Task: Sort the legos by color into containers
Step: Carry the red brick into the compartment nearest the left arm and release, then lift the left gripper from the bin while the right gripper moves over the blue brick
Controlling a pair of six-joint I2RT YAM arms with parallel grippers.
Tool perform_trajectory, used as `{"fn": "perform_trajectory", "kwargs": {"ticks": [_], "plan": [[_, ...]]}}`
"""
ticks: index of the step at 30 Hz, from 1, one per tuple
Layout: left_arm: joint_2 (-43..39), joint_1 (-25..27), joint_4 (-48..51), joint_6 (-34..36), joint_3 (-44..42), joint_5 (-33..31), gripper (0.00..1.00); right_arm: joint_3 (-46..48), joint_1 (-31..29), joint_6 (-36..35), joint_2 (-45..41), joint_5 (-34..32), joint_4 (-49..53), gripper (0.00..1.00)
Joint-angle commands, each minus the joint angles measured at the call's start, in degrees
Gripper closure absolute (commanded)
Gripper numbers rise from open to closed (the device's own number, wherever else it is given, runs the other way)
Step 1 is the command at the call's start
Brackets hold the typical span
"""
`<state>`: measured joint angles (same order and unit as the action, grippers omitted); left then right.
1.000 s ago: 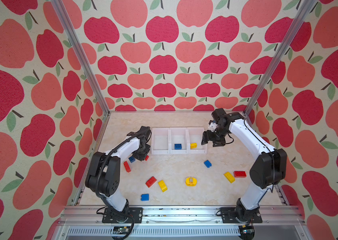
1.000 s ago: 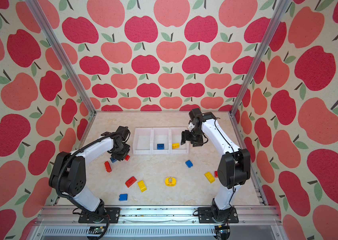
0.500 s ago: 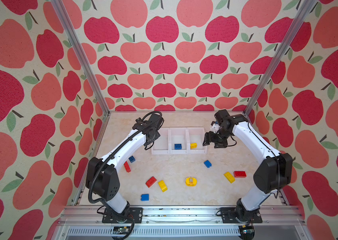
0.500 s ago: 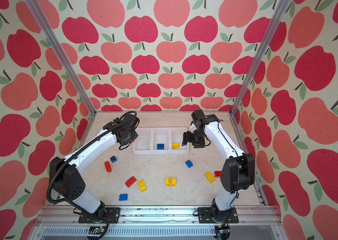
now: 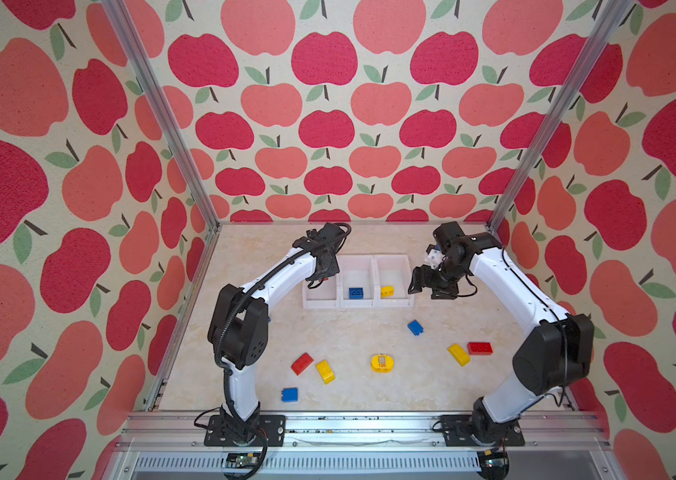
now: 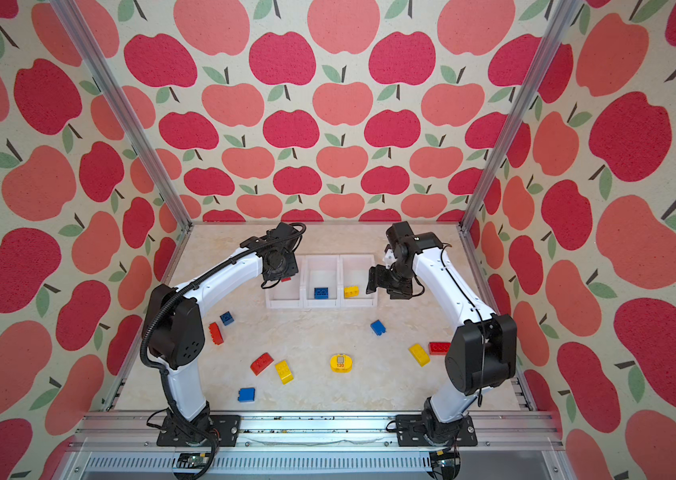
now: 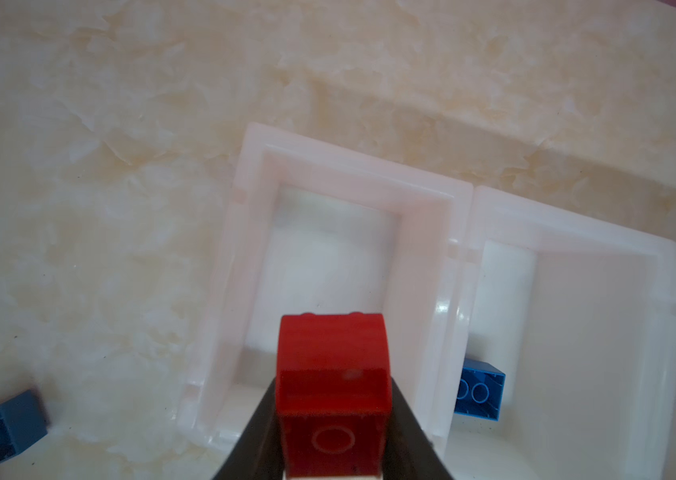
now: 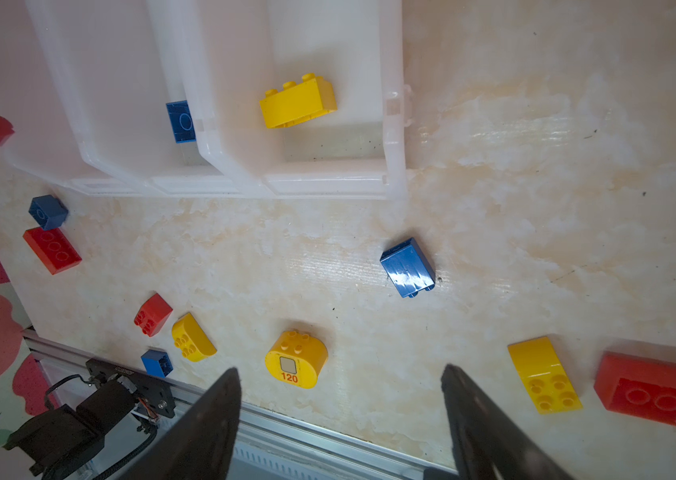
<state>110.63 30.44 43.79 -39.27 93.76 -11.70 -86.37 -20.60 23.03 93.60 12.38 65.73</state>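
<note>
My left gripper (image 7: 334, 419) is shut on a red brick (image 7: 334, 374), held just above the near end of the leftmost of three joined white containers (image 5: 357, 305). That bin's floor (image 7: 323, 257) is bare. A blue brick (image 5: 355, 293) lies in the middle bin and a yellow brick (image 5: 387, 291) in the right one. My right gripper (image 8: 340, 374) hangs open and empty beside the right bin (image 5: 419, 286). Loose legos on the table include a blue one (image 5: 415, 327), the yellow "120" piece (image 5: 381, 362), a yellow one (image 5: 458, 354) and a red one (image 5: 480, 348).
More bricks lie near the front left: red (image 5: 302, 363), yellow (image 5: 325, 371), blue (image 5: 289, 394). A blue (image 6: 226, 318) and a red brick (image 6: 215, 333) sit by the left arm's elbow. Apple-patterned walls and metal posts enclose the table; a rail (image 5: 348, 419) runs along its front.
My left arm has lifted off the table at the left and swung back and right with the red brick, ending over the leftmost bin. The right gripper has barely shifted.
</note>
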Motion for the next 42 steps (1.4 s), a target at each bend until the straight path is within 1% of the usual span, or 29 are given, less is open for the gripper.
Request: {"fn": "perform_trajectory", "kwargs": {"ticks": [1,7,9,19,23,33,38,42], "plan": [[2.2,0.0,0.0,3.4,2.5,1.9,0.74,1.3,0.3,1.3,-2.0,0.4,-0.2,0.21],[5.2,-1.0,-0.1,3.5,2.4,3.6,0.74,2.5,0.3,1.2,-2.6,0.2,-0.3,0.21],[5.7,-1.1,-0.2,3.3,2.3,4.0,0.72,3.0,0.5,1.1,-2.7,0.2,-0.3,0.21],[5.8,-1.1,-0.1,2.6,1.6,4.5,0.51,5.0,1.1,0.2,-3.2,0.4,-1.0,0.21],[5.2,-1.0,0.0,2.5,1.4,4.2,0.46,5.8,1.2,-0.4,-3.1,0.3,-1.4,0.21],[2.1,-0.2,-0.2,2.5,1.3,3.0,0.39,9.0,1.2,-3.3,-3.6,-1.1,-3.4,0.21],[-0.3,0.3,-0.7,2.0,0.7,2.6,0.36,11.1,1.0,-6.1,-4.1,-3.2,-5.6,0.21],[-3.5,0.5,-1.7,0.6,-1.1,3.1,0.31,13.8,-0.1,-9.3,-4.5,-5.9,-8.1,0.21]]}}
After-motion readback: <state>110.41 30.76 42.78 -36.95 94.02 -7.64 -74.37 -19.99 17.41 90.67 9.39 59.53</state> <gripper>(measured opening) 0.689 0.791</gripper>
